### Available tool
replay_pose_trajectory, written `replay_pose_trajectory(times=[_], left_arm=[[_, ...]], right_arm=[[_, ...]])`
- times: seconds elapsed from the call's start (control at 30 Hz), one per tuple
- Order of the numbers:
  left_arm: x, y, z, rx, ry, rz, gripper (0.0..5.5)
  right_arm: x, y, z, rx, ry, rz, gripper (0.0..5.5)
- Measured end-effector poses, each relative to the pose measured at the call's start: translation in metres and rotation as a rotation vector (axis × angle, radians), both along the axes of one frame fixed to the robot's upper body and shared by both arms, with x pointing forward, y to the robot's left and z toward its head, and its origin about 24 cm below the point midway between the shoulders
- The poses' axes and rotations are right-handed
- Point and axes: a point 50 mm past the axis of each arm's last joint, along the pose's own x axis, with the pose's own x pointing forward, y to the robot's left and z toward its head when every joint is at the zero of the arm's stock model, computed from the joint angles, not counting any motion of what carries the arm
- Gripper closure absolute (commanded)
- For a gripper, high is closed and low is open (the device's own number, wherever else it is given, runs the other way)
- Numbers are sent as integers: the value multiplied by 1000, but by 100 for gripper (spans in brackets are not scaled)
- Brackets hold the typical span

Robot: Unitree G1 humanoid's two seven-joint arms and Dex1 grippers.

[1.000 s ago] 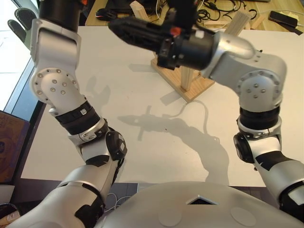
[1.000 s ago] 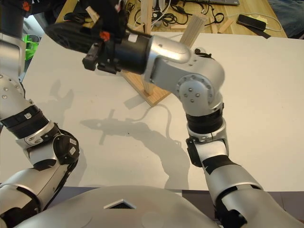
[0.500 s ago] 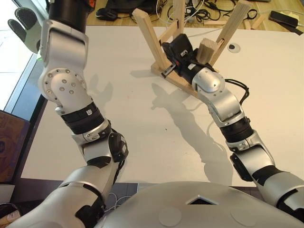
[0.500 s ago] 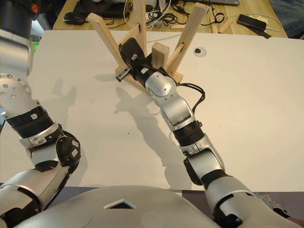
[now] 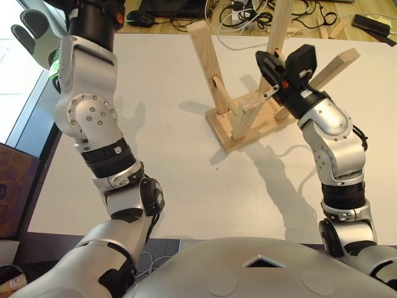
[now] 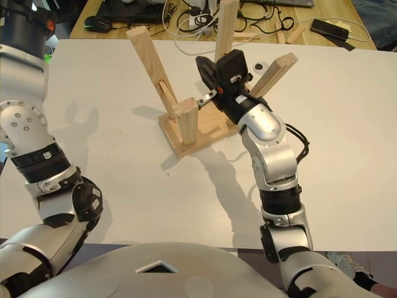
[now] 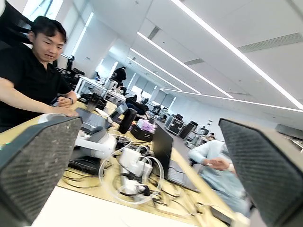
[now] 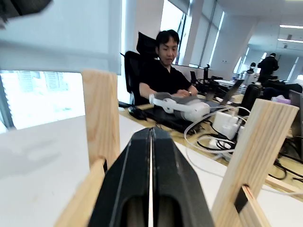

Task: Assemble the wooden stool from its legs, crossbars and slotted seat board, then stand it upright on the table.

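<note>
Sitting between upturned stool legs (image 6: 151, 68), right gripper (image 6: 203, 67) seemingly closed.

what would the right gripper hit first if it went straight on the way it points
Probably nothing nearby: the right gripper points through the gap between two stool legs, though depth is unclear.

Base of far leg (image 5: 280, 18) apparently behind right claw (image 5: 262, 61)
</note>
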Motion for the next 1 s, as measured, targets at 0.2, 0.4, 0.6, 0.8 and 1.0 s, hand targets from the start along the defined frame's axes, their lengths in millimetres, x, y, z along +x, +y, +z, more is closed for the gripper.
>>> replay_pose_trajectory(times=[0.2,0.4,0.6,0.8,1.0], left_arm=[[-7,-8,-6,288,-15,224,10],[-29,7,-62,459,254,401,10],[-50,-7,-134,713,698,205,10],[-55,-40,-163,814,831,-56,39],[-73,-48,-182,876,930,-247,123]], right_arm=[[5,-7,105,185,-363,-102,548],[20,-129,180,-64,-600,-681,548],[47,-217,48,-236,-46,-847,548],[47,-219,-66,-428,413,-624,550],[42,-199,-100,-537,568,-426,550]])
